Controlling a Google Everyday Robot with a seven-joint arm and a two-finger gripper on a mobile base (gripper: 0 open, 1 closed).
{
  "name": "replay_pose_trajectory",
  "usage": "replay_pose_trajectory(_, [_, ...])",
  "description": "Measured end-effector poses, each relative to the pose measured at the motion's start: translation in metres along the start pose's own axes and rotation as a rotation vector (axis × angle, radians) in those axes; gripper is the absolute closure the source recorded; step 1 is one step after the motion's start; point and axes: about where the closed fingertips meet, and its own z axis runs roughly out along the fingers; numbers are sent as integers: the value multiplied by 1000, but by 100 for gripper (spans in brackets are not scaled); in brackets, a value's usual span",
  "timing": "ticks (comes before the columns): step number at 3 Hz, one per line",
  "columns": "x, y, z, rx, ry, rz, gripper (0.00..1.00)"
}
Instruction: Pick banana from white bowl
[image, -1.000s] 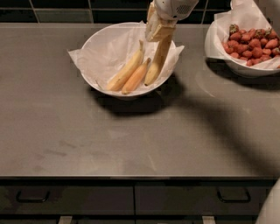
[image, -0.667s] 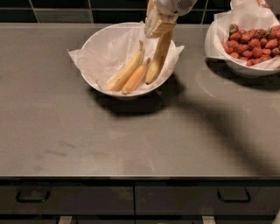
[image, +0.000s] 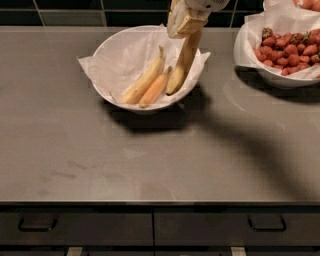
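The white bowl (image: 112, 50), lined with crinkled white paper, stands at the back middle of the counter with three bananas in it. The banana (image: 175, 82), thick and yellow, lies at the right of the bowl and tilts steeply up toward the rim. My gripper (image: 186, 35) comes down from the top edge over the bowl's right rim. Its tan fingers (image: 191, 50) are closed on the banana's upper part and hide that end. A paler, slimmer banana (image: 145, 80) and a shorter orange-tinted one (image: 155, 90) lie to the left, untouched.
A second white bowl (image: 250, 60) full of red strawberries stands at the back right, close to my arm. Dark tiles rise behind the counter. Drawers with handles (image: 265, 225) run below the front edge.
My gripper has risen slightly at the bowl's right rim and still holds the banana. The banana's lower end is still in the bowl. The other bananas have not moved.
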Motion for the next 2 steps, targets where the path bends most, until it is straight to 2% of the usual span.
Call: replay_pose_trajectory(2, [-6, 29, -27, 23, -15, 87, 100])
